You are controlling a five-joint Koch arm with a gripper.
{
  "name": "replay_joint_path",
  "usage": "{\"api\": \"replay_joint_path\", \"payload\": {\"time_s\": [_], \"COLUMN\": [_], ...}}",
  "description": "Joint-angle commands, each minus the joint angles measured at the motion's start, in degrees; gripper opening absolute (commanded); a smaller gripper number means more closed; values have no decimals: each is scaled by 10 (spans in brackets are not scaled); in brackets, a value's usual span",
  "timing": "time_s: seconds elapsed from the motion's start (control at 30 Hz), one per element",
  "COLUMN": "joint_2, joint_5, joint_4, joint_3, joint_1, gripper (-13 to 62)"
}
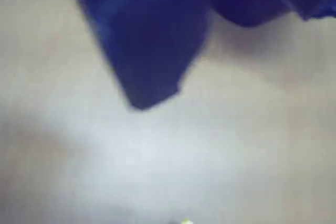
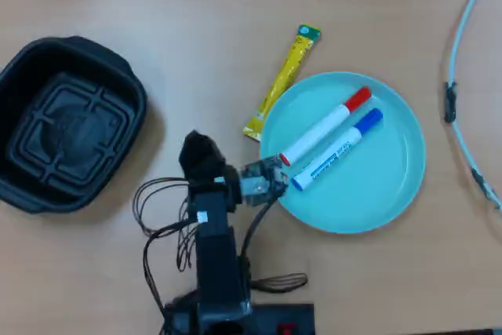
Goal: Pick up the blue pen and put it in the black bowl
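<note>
On the teal plate (image 2: 392, 186) the blue pen (image 2: 339, 149) lies beside a red-capped one, untouched; the arm's fingers (image 2: 271, 178) hover over bare table left of the plate (spread unclear), black bowl (image 2: 23, 76) well apart.

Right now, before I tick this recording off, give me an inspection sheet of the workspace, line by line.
Surface: light wooden table, no spills seen.
Job's things: blue pen lies in the teal plate, beside the red-capped marker; black bowl at the left of the overhead view, nothing in it.
Clutter: yellow sachet flat on the table, its lower end at the plate's rim.
Tool: arm head sits at the plate's left edge, by the pens' near ends; the wrist view is blurred, only one blue jaw is clear, open or shut cannot be told.
Cables: dark wire loops beside the arm; pale cable along the right edge.
Surroundings: nothing seen beyond the table.
</note>
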Motion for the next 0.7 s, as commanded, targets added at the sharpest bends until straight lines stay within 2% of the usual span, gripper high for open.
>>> {"api": "replay_joint_path", "payload": {"time_s": [0.0, 0.23, 0.5, 0.67], "joint_2": [4, 4, 6, 4], "joint_5": [-37, -67, -206, -226], "joint_4": [-13, -22, -41, -66], "joint_3": [-66, -82, -102, -101], "joint_1": [37, 176, 223, 281], "gripper": [303, 303, 303, 302]}}
